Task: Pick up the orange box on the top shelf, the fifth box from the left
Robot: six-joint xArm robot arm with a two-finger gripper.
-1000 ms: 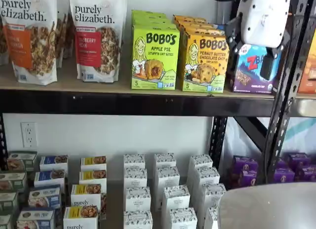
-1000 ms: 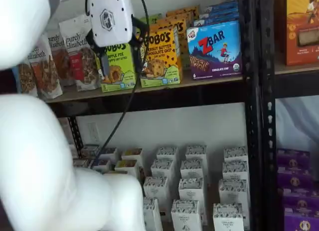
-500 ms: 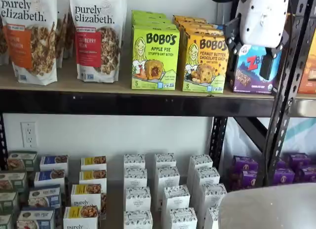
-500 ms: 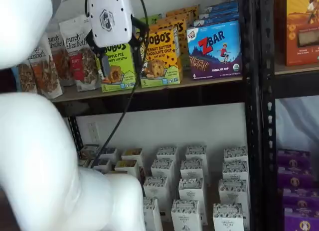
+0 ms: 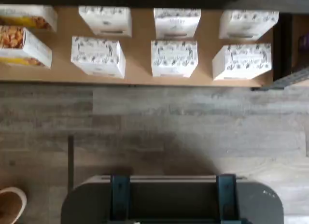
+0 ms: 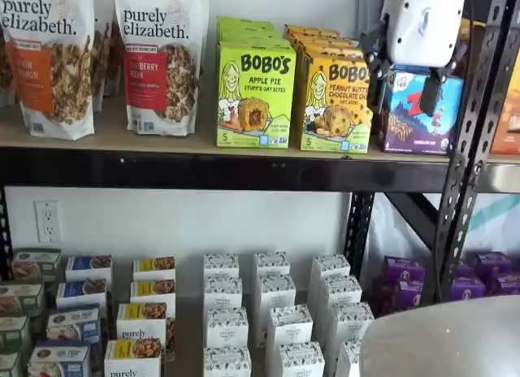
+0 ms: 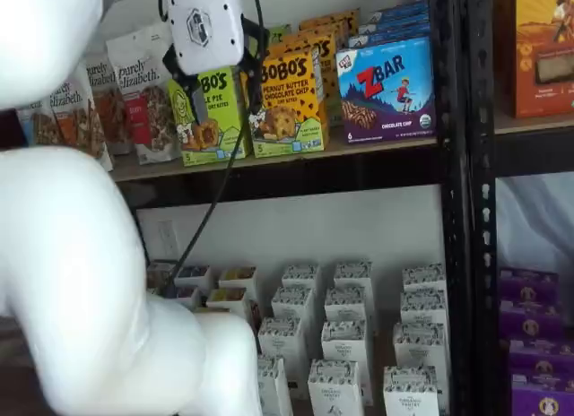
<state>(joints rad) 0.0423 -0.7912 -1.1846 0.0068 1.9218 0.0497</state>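
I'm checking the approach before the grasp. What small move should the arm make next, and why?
Probably ease the tool forward toward the orange box on the top shelf, staying level with it. In both shelf views the tool hangs in front of the shelf, its fingers spread with nothing between them, and the box stands untouched beside the green one.

From my station I saw two purely elizabeth granola bags (image 6: 106, 60) standing toward the left end of the upper board, with a lime-green Bobo's Apple Pie box (image 6: 254, 93) just beside them. A blue-purple ZBar box (image 7: 386, 89) stood near the board's right end, by the black upright (image 7: 453, 201). On the lower board, white patterned cartons (image 6: 272, 312) stood in rows near its middle, small granola boxes (image 6: 142, 308) toward its left edge, and purple boxes (image 6: 479, 279) toward the right. A wall outlet (image 6: 47, 221) showed behind.
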